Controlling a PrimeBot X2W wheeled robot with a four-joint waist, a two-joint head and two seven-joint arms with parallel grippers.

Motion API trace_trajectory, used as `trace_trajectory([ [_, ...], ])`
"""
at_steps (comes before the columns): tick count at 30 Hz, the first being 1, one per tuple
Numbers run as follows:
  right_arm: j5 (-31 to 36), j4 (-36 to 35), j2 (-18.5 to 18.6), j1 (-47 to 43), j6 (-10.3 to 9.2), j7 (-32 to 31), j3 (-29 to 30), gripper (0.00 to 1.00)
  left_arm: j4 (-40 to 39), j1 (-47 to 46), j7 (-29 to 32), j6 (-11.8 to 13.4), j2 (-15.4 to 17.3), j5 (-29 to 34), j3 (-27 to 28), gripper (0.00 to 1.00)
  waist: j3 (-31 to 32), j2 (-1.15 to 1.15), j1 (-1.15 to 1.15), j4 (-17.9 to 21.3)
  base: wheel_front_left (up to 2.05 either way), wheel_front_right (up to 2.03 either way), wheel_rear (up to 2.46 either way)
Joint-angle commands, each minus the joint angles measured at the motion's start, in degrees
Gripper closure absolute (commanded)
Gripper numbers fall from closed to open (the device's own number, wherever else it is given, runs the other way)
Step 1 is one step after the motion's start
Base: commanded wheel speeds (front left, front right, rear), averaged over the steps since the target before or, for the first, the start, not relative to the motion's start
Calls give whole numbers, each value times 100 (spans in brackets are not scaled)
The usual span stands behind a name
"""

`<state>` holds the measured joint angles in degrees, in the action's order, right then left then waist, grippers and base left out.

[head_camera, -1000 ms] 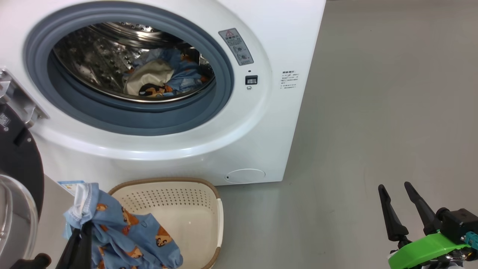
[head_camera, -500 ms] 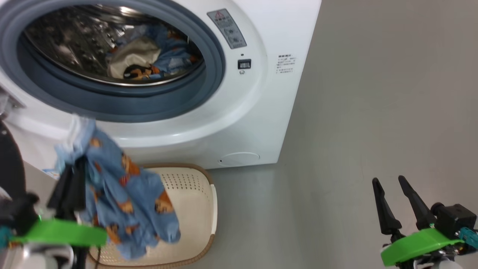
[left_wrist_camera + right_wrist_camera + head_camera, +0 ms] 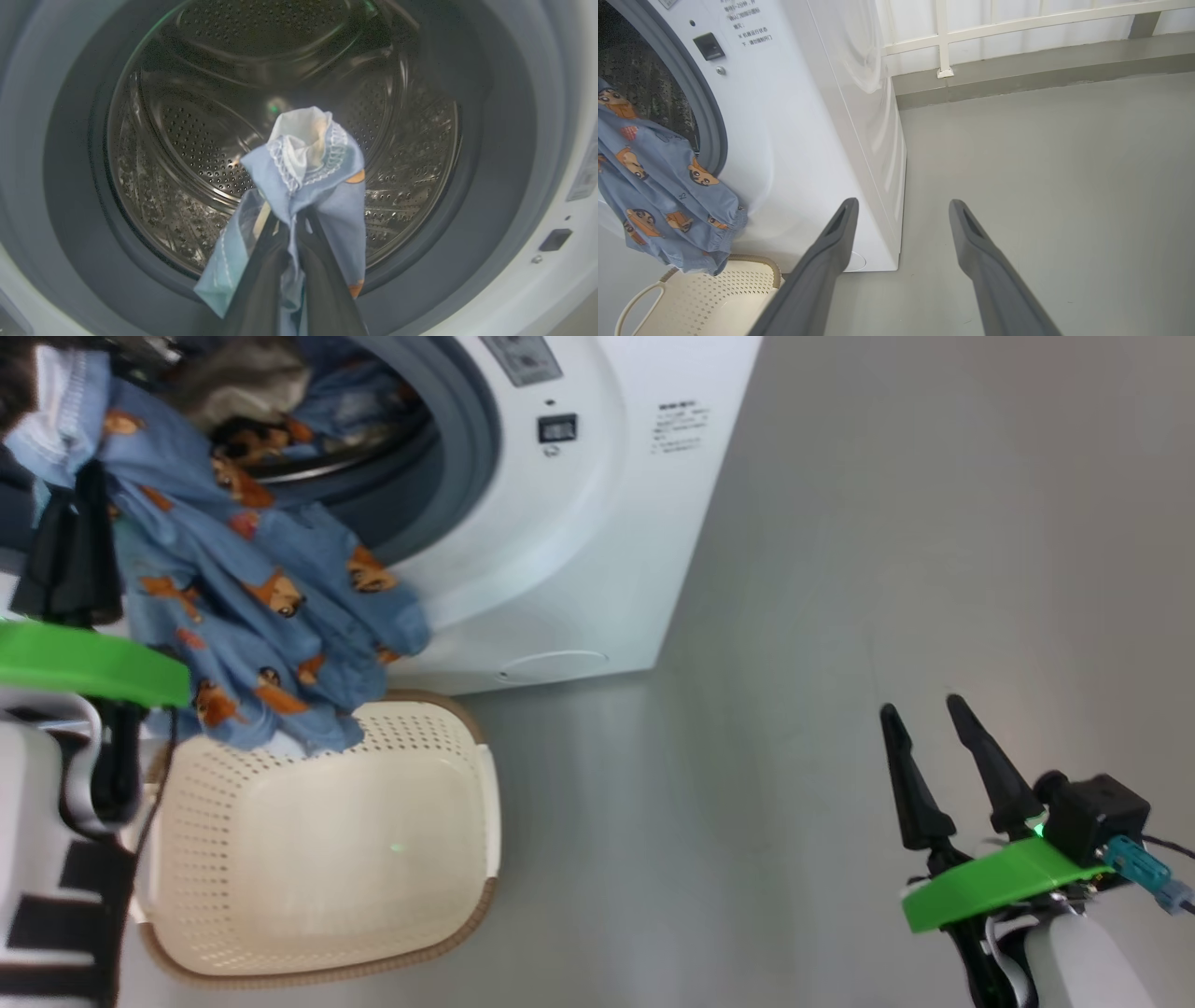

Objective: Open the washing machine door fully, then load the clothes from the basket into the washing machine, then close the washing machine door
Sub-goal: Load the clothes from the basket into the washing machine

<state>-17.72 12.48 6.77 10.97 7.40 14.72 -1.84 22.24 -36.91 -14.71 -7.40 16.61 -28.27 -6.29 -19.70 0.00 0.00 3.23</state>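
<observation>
My left gripper (image 3: 79, 495) is shut on light blue clothes (image 3: 252, 607) printed with orange-brown bears. It holds them up in front of the washing machine (image 3: 579, 532), at its open mouth. In the left wrist view the fingers (image 3: 261, 280) pinch a bunched hem of the clothes (image 3: 308, 158) before the steel drum (image 3: 201, 140). More clothes (image 3: 280, 392) lie inside the drum. The fabric's lower end hangs over the basket (image 3: 317, 859), which has nothing in it. My right gripper (image 3: 924, 728) stands open and apart over the floor at the lower right. The washing machine door is out of view.
Grey floor (image 3: 840, 569) stretches to the right of the machine. In the right wrist view a white railing (image 3: 1017, 23) and a low grey kerb (image 3: 1017, 74) run behind the machine, and the basket (image 3: 714, 298) sits at the machine's foot.
My left gripper has lifted the blue bear-print clothes out of the basket and up to the drum opening. The head view has shifted right and down. The right gripper stays open.
</observation>
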Motion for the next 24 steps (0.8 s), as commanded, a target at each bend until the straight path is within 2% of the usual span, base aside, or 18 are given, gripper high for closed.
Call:
trace_trajectory([
  [1, 49, -135, -39, 144, 9, 28, -195, 0, 256, -357, -29, -9, 345, -93, 78, 100, -345, 0, 0, 329, 0, 0, 0],
  [7, 67, -157, -167, 315, 9, 28, -276, 0, 1427, -1044, -29, -9, 581, -330, -351, 100, -640, 0, 0, 577, 0, 0, 0],
  [8, 67, -157, -167, 315, 9, 28, -276, 0, 1427, -1044, -29, -9, 581, -330, -351, 100, -640, 0, 0, 577, 0, 0, 0],
  [16, 88, -199, -275, 463, 9, 28, -368, 0, 2891, -2079, -11, -9, 802, -555, -1258, 100, -931, 0, 0, 771, 0, 0, 0],
  [21, 84, -208, -320, 554, 9, 28, -426, 0, 3343, -2787, 5, -9, 1001, -696, -1714, 100, -1080, 0, 0, 894, 0, 0, 0],
  [24, 81, -229, -340, 594, 9, 28, -432, 0, 3426, -3264, -22, -9, 1169, -660, -1625, 100, -1176, 0, 0, 940, 0, 0, 0],
])
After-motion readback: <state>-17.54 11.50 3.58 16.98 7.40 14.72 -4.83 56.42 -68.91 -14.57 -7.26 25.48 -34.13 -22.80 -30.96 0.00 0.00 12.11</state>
